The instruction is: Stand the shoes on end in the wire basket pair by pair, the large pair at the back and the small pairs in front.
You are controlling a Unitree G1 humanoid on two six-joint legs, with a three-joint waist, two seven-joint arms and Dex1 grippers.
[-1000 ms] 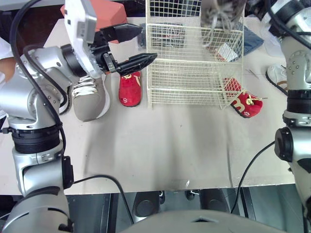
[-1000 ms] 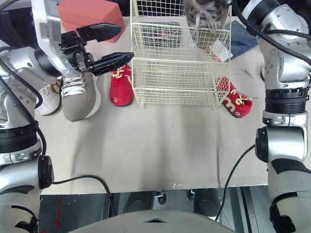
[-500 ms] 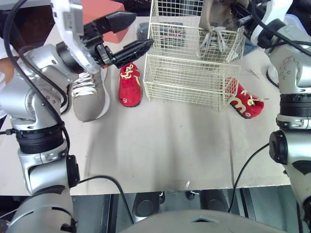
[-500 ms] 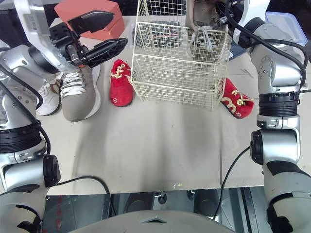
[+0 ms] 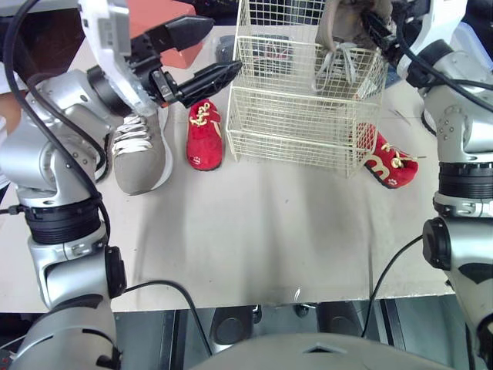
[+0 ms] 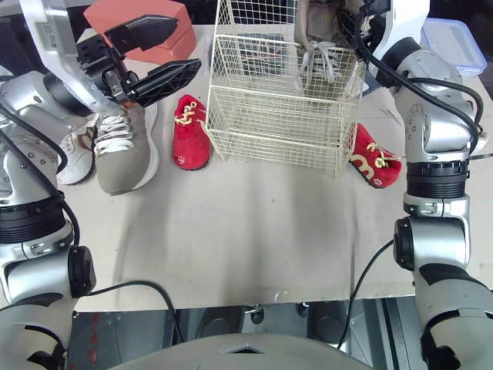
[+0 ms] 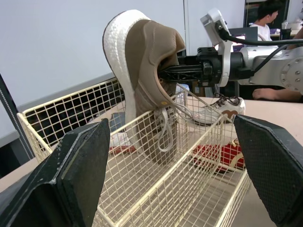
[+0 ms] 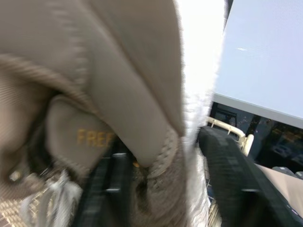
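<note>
Right gripper [image 8: 161,142] has its jaws clamped on the heel collar of the held shoe [image 7: 142,71], one finger inside and one on the outside of the heel. The shoe hangs toe-down, sole towards the back wall of the basket [image 5: 293,131], heel well above the rim. I can't tell if the toe is on the wire floor.

My handling read:
- Light, with a soft knit upper that folds under a pinch.
- Only the heel cup and foam sole look stiff, so the heel collar is the right place to hold it.
- The laces hang loose inside the basket and I expect them to snag on the wire.
- The basket looks light, so any side push could slide it on the counter [image 5: 269,231].

Left gripper [image 5: 219,46] hovers at the basket's left side, jaws wide and holding nothing.

Around the basket:
- The loose tan shoe [image 5: 142,150] lies flat to its left, under the left arm.
- The left red shoe [image 5: 205,137] sits between that shoe and the basket, just beside the wire.
- The right red shoe [image 5: 393,163] is against the front right corner, heel end behind the mesh.
- The white shoe [image 6: 73,158] is furthest left.
- The orange box [image 6: 108,17] is behind and left.

Nothing is in the way of the held shoe. The left red shoe crowds the reach to the loose tan one.
</note>
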